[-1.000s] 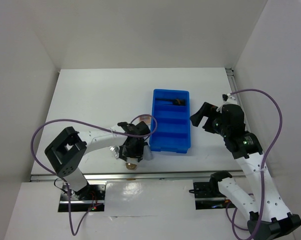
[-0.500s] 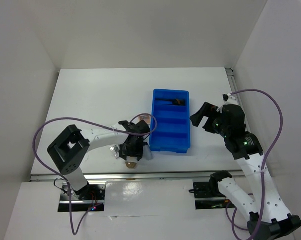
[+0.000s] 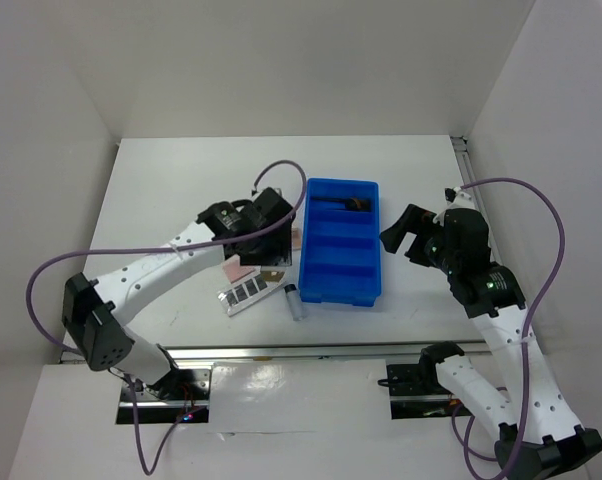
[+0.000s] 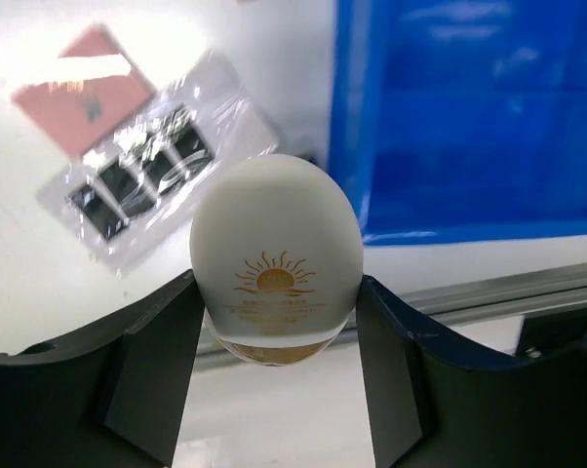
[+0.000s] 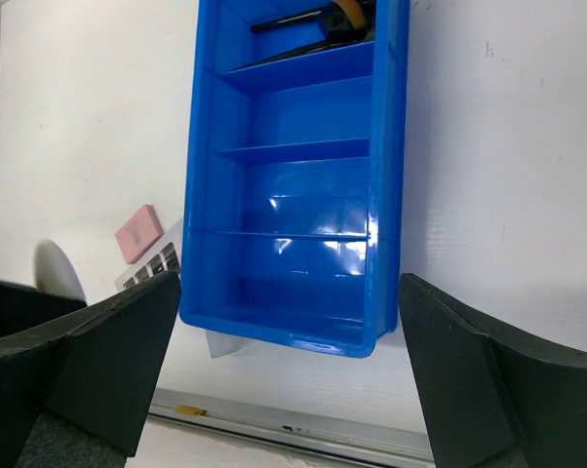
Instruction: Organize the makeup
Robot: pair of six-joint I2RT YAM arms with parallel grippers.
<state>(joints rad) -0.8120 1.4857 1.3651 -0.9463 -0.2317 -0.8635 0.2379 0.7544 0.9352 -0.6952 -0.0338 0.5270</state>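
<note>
My left gripper (image 3: pixel 271 266) (image 4: pixel 274 291) is shut on the white-tan oval (image 4: pixel 274 244) with a gold sun print and holds it above the table, just left of the blue tray (image 3: pixel 309 262) (image 4: pixel 469 117). Below it lie the white strip palette (image 3: pixel 249 293) (image 4: pixel 147 180) and the pink compact (image 3: pixel 238 269) (image 4: pixel 84 88). A small white tube (image 3: pixel 294 303) lies at the tray's near left corner. A pinkish-brown compact (image 3: pixel 294 237) sits against the tray's left wall. Black slim tools (image 3: pixel 341 202) (image 5: pixel 303 19) lie in the tray's far compartment. My right gripper (image 3: pixel 401 235) (image 5: pixel 289 283) is open and empty, right of the tray.
The tray (image 5: pixel 391 195) has several compartments; the nearer ones hold nothing. A metal rail (image 3: pixel 311 350) runs along the table's near edge. White walls close the table at the back and both sides.
My left gripper has lifted the oval from near the table's front edge and carried it away from that edge beside the tray, uncovering the palette, pink compact and tube. The right arm has not moved.
</note>
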